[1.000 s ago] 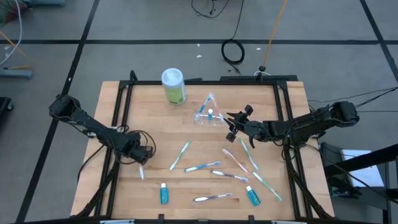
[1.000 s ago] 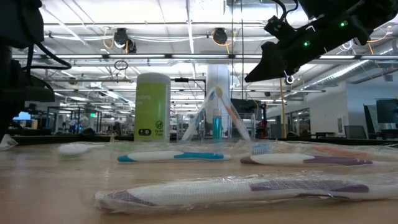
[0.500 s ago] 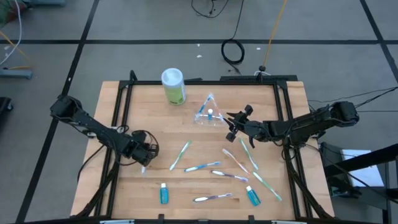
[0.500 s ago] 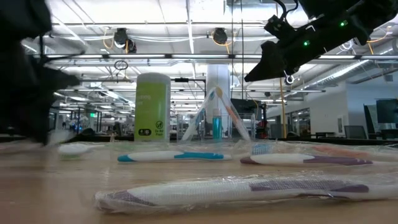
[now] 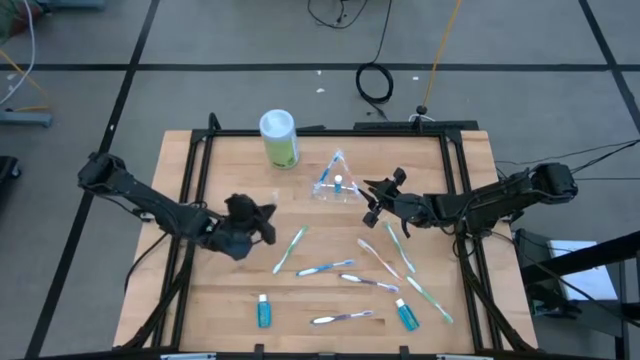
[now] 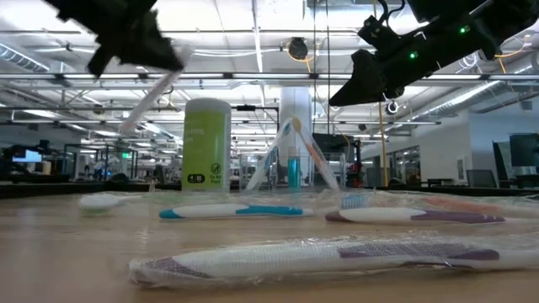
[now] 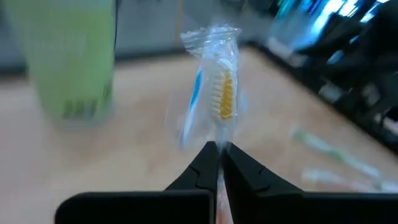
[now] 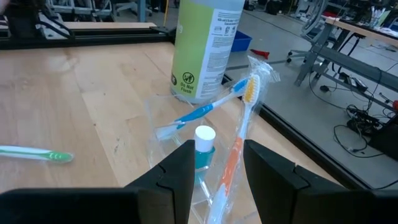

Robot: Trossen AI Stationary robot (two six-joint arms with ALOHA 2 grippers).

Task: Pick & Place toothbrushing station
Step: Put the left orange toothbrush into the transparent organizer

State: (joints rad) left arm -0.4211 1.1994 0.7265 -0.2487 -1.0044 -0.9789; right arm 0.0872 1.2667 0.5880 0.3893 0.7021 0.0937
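Note:
My left gripper is up over the table's left middle, shut on a pale toothbrush in a clear wrapper, which also shows in the low view. My right gripper hangs open above the table beside the clear cup. In the right wrist view its fingers stand apart in front of the cup. The cup holds a blue toothbrush, an orange one and a white-capped tube. Several wrapped toothbrushes and two blue tubes lie flat on the table. My left gripper pinches the wrapped toothbrush between its two fingers, on the handle back from the bristled head. The head sticks out forward past the fingertips. The toothbrush is lifted clear of the table and slants down from the gripper in the low view.
A green canister with a white lid stands at the far side, left of the cup. A black frame runs around the wooden table top. Bare wood lies on the table's left near side.
My left gripper has gone up and toward the table's right and far side, turning as it went. It has lifted the wrapped toothbrush off the near-left of the table. My right gripper has kept still.

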